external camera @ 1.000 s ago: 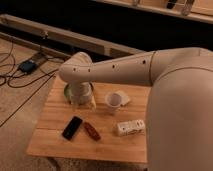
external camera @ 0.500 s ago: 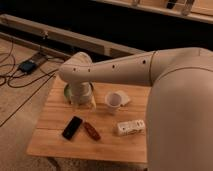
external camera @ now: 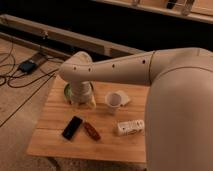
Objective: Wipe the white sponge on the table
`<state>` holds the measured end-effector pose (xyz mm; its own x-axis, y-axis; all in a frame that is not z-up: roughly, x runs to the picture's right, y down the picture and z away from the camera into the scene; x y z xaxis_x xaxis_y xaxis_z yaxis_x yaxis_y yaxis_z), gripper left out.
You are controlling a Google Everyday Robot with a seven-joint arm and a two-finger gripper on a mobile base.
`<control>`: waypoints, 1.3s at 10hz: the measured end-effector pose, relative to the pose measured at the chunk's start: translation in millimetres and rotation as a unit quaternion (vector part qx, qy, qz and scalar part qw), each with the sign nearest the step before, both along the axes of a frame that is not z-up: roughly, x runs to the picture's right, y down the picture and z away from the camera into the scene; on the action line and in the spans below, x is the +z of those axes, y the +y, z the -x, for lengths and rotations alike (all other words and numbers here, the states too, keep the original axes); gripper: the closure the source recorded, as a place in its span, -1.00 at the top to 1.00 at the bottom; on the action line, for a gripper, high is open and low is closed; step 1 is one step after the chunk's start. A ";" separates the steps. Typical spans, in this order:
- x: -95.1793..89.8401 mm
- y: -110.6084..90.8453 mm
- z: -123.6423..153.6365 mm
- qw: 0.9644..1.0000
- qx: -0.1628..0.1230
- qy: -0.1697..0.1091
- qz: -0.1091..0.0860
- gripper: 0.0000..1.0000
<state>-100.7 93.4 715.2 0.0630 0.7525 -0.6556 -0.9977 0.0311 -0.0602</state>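
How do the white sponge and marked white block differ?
The thin off-white sponge pad is plain; the thicker white rectangular block bears dark marks. The sponge sits by the white cup, the block nearer the front edge. Both lie on the light wooden table. The tool hangs left of both.

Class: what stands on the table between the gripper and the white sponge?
The white cup, seen in the camera view; the gripper is at the table top's rear left.
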 end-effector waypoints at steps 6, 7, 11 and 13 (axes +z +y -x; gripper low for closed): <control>70.6 -51.9 -51.5 0.999 0.015 0.024 -0.017 0.30; 82.1 -65.0 -61.5 0.999 0.020 0.030 -0.024 0.30; 123.8 -109.9 -111.0 0.996 0.036 0.065 -0.053 0.30; 145.7 -116.0 -136.9 0.994 0.043 0.086 -0.057 0.30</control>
